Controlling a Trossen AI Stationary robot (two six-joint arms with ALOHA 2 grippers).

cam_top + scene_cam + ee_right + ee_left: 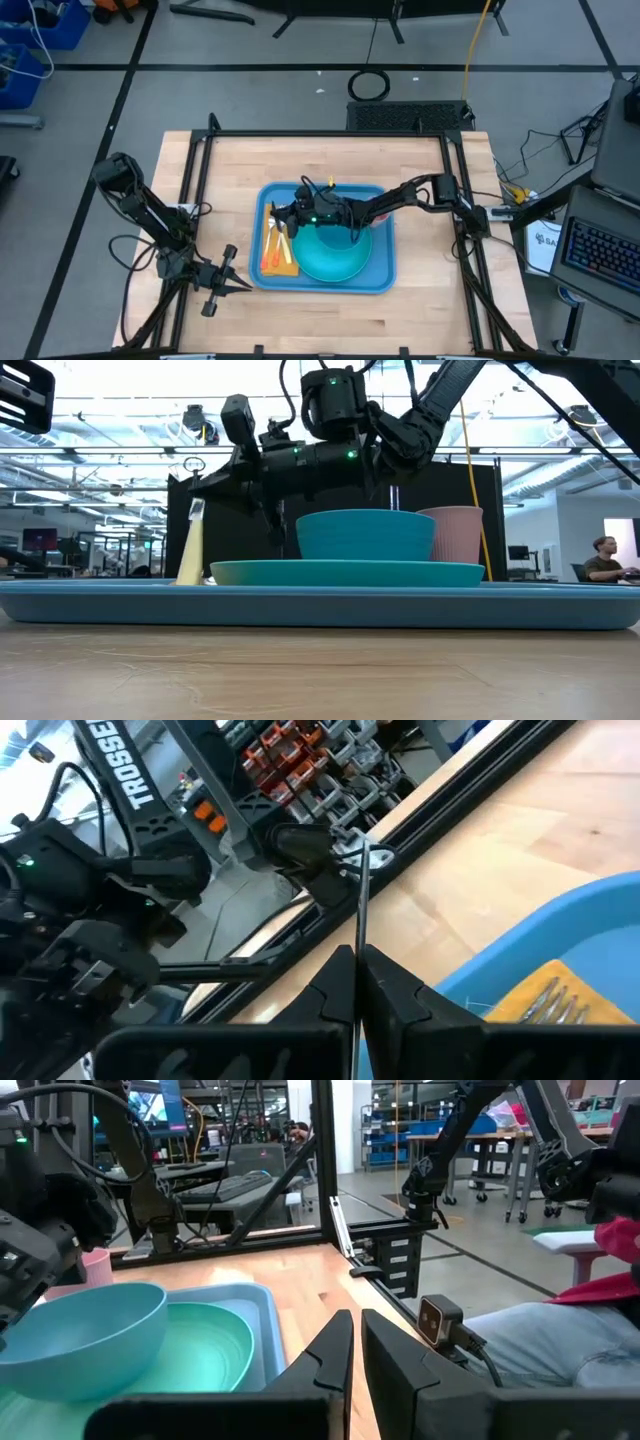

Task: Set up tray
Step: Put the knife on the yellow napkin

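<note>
The light-blue tray (378,275) lies mid-table and carries a teal plate (345,262) with a teal bowl (365,535) on it. A pink cup (455,535) stands behind them. A yellow-orange napkin (281,255) lies on the tray's left part with a fork (555,1002) resting on it. My right gripper (357,982) hovers over the tray's far-left part, just above the napkin, shut on a thin metal utensil (361,915). My left gripper (357,1348) waits shut and holding nothing, raised by the tray's near-left corner (238,284). My right gripper pinches the thin metal utensil between its two fingers at one end of its shaft (359,960). The shaft lies crosswise to the fingers, with the yellow handle towards the near side. The utensil is lifted clear of the tray.
A black frame (200,170) runs along the table's left, far and right sides. Bare wood (330,320) lies between the tray and the near edge. A person sits far off in the room (603,558). A keyboard (600,255) sits off the table's right side.
</note>
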